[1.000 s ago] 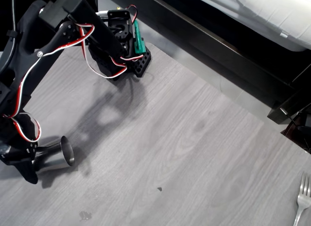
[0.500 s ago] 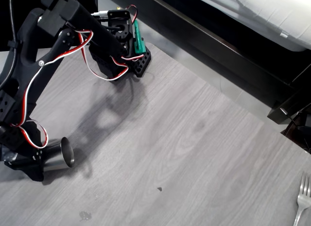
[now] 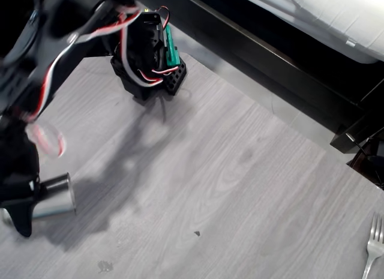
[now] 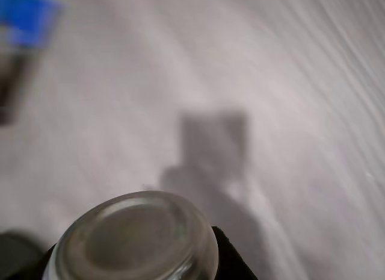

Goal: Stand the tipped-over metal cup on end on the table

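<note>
- One metal cup [image 3: 53, 198] is in play, lying on its side near the table's [image 3: 240, 189] left edge in the overhead view, rim pointing right toward the table's middle.
- One gripper [image 3: 24, 201] is closed around the cup's base end; a black finger [image 3: 23, 216] reaches down past the cup on its near side, so the gripper is holding the cup.
- In the wrist view the metal cup [image 4: 135, 238] sits at the bottom edge, its rounded end facing the camera, with black gripper parts just beside it on both sides; the picture is blurred, and the grey table [image 4: 289, 81] lies beyond, crossed by a dark shadow.
- One silver fork [image 3: 373, 246] lies at the table's right edge near the bottom right corner, well apart from the cup.
- One small dark speck [image 3: 197, 233] and one faint smudge [image 3: 105, 266] mark the table toward its near edge.
- The arm's black base [image 3: 150, 57] with a green part stands at the table's far edge; red and white wires trail along the arm.
- Against half a second earlier, the cup has shifted left and a little lower, closer to the left edge, and its open rim shows less to the overhead camera.
- The arm's upper links are smeared with motion blur now, where earlier they were sharp.
- The fork, the speck and the smudge lie where they were.
</note>
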